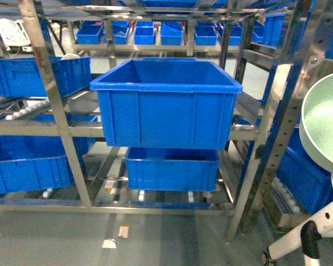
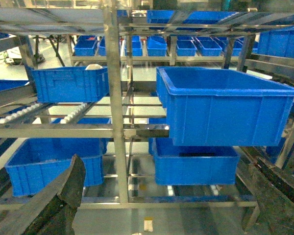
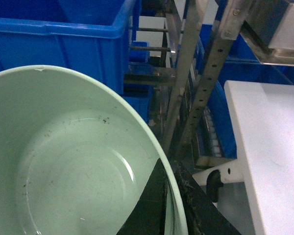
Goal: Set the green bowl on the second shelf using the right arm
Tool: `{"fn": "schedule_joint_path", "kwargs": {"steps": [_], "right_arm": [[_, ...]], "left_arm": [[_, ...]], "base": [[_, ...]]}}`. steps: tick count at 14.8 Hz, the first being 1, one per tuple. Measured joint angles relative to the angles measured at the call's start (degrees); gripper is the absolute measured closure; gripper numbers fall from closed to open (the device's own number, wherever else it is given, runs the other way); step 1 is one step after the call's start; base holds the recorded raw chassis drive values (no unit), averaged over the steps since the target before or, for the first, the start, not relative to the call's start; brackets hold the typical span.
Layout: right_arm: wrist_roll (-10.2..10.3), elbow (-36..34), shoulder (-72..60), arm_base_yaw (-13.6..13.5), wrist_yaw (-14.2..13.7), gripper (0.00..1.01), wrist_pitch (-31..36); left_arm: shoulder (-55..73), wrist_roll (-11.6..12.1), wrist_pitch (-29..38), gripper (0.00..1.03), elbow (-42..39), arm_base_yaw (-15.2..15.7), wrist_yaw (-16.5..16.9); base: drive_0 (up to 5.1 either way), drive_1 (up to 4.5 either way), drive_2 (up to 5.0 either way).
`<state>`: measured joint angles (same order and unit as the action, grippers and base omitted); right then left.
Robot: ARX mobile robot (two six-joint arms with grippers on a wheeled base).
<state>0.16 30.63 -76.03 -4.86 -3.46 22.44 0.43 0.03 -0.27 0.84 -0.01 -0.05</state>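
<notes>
The setting looks like a warehouse or factory parts store. Shiny steel racks [image 1: 55,105] with perforated uprights and roller rails [image 2: 19,113] carry deep blue plastic crates [image 1: 166,105] on several tiers, with rows of smaller blue bins [image 1: 144,34] behind. The floor [image 1: 172,241] is bare grey with tape marks.

Head: looks forward and slightly down at the rack, blue crate [image 1: 166,102] central.
Left wrist: low, facing same crate [image 2: 225,105].
Right wrist: close above green bowl [image 3: 63,161].
</notes>
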Motion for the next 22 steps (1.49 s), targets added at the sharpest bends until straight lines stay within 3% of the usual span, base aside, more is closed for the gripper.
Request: {"fn": "schedule_joint_path", "kwargs": {"steps": [11, 15, 22], "right_arm": [[-0.02, 0.0, 0.0, 0.0, 0.04, 0.98, 0.13], [-0.02, 0.0, 0.0, 0.0, 0.2, 0.98, -0.02], [-0.02, 0.0, 0.02, 0.0, 0.17, 0.98, 0.15]], "left_arm": [[0.0, 0.0, 0.11, 0.05, 0.0, 0.0, -0.02], [0.0, 0.0, 0.02, 0.05, 0.0, -0.07, -0.15], [0.0, 0.0, 0.0, 0.05, 0.0, -0.07, 0.0]], "base": [[-4.4, 2.38, 2.1], [0.0, 0.0, 0.0], [0.1, 4.35, -4.2]]}}
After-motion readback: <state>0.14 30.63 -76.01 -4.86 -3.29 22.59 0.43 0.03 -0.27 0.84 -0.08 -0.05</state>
